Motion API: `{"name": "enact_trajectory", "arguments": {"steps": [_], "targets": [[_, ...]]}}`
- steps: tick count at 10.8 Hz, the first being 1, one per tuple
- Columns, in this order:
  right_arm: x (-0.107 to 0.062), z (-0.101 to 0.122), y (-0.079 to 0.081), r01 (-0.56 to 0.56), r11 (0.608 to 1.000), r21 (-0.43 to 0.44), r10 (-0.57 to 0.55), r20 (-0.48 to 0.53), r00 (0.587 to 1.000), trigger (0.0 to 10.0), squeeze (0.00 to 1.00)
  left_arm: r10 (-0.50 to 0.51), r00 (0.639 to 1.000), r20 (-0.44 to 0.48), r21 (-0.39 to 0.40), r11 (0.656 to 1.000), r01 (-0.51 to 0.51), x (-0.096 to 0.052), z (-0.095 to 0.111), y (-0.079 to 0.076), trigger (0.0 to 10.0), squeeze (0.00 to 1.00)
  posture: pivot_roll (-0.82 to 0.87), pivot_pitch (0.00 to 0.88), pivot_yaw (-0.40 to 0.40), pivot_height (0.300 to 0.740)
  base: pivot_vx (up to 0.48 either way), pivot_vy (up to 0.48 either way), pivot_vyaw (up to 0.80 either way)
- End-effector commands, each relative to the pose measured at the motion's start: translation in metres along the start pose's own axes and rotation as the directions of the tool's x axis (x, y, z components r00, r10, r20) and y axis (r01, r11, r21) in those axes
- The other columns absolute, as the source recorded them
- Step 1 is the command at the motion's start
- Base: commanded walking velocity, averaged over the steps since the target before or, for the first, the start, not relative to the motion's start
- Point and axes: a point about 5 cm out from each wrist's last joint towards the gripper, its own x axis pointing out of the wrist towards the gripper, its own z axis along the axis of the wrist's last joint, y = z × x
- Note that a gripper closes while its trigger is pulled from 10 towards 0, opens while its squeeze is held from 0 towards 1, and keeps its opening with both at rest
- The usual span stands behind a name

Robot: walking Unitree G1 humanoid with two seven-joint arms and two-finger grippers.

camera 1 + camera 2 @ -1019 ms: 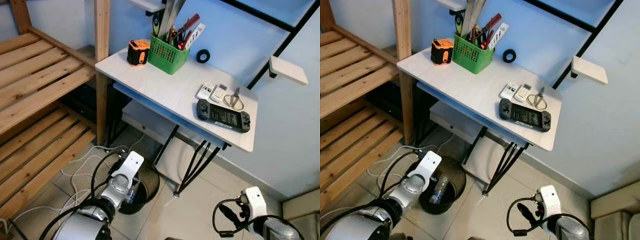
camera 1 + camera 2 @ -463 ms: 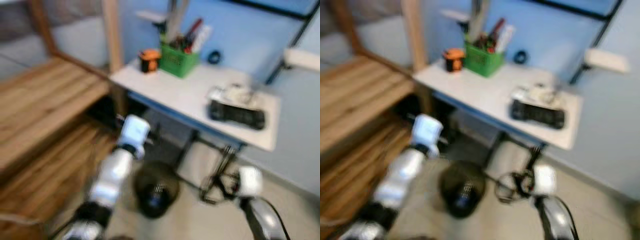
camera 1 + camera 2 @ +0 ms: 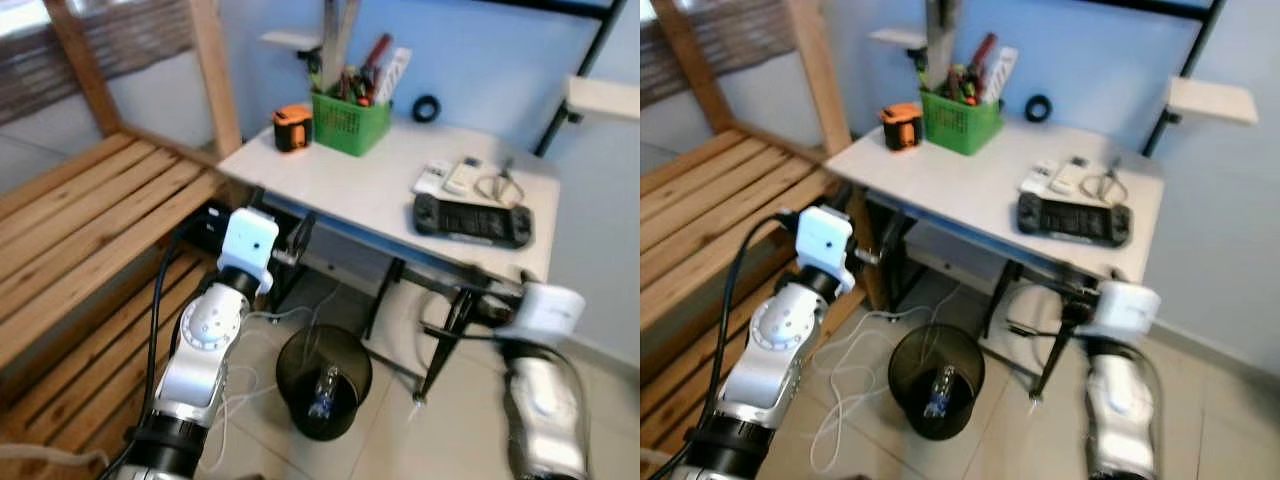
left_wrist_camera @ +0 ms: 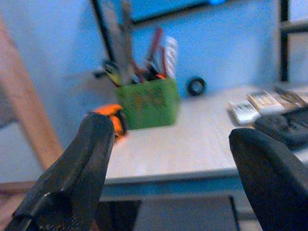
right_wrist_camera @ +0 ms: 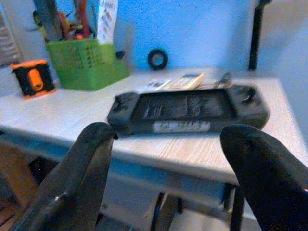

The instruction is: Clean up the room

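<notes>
A white desk [image 3: 350,185] carries a green basket [image 3: 352,120] of tools, an orange tape measure [image 3: 291,128], a black tape roll [image 3: 428,108], two white remotes [image 3: 447,177], scissors [image 3: 500,184] and a black handheld console [image 3: 472,220]. On the floor under it stands a black waste bin [image 3: 285,352] with a plastic bottle [image 3: 323,390] inside. My left gripper [image 3: 290,235] is open and empty, raised just before the desk's left front edge. My right gripper [image 3: 470,310] is open and empty in front of the desk's right front edge, facing the console [image 5: 187,110].
A wooden slatted frame [image 3: 90,230] with an upright post [image 3: 215,70] stands to the left, close to the desk. White cables [image 3: 240,390] lie on the tiled floor beside the bin. Black desk legs [image 3: 440,340] cross near my right arm. A small wall shelf [image 3: 605,95] sits at upper right.
The camera has shifted, so the whole scene sits differently. Both arms have risen from about desk height to above it, and the left gripper has come away from over the bin.
</notes>
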Motion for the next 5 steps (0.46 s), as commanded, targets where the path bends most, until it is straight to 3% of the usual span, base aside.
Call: {"name": "enact_trajectory", "arguments": {"steps": [1,3,4,5], "targets": [[0.002,0.005,0.002,0.006,1.000,-0.005,-0.006,-0.002,1.000,10.0,0.00,-0.008,1.000,-0.015,0.009,1.000,0.009,0.005,0.001,-0.002,10.0,0.00,-0.07,0.000,0.051,0.740,0.000,0.000,-0.73],[0.001,0.020,0.006,0.049,0.999,-0.011,-0.049,0.025,0.998,10.0,0.00,-0.002,0.999,-0.040,-0.003,1.000,0.002,0.003,-0.003,0.001,10.0,0.00,-0.06,0.000,0.049,0.740,0.000,0.000,-0.73],[-0.001,0.026,-0.001,0.104,0.994,-0.026,-0.102,0.067,0.992,10.0,0.00,0.002,0.999,-0.041,-0.065,0.998,-0.004,0.002,-0.003,0.001,10.0,0.00,-0.07,0.000,0.047,0.740,0.000,0.000,-0.73],[-0.002,0.028,-0.002,0.097,0.994,-0.058,-0.093,0.072,0.993,10.0,0.00,0.001,0.999,-0.048,-0.055,0.999,-0.004,0.000,-0.006,0.002,10.0,0.00,-0.07,0.000,0.045,0.740,0.000,-0.292,-0.73]]}}
